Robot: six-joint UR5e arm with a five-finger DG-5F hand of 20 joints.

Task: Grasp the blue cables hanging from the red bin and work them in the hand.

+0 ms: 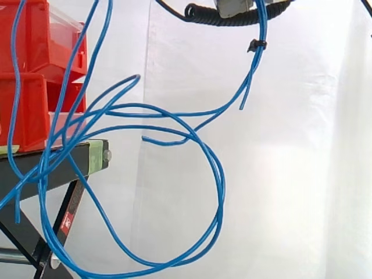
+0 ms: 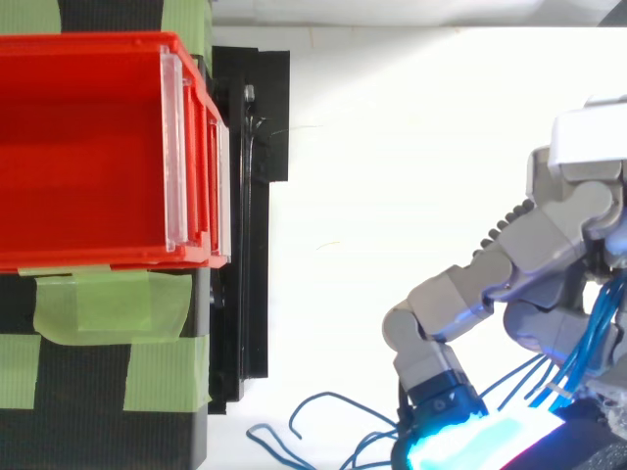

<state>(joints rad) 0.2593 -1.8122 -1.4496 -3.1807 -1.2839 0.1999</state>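
The blue cables (image 1: 220,174) hang loose from my arm, my hand held high and well away from the red bin (image 2: 88,147), and no grasp shows yet.

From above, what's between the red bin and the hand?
In the top view, the edge of the black stand runs beside the red bin; from there to the hand the white ground is bare. The blue cables loop only near the bottom edge.
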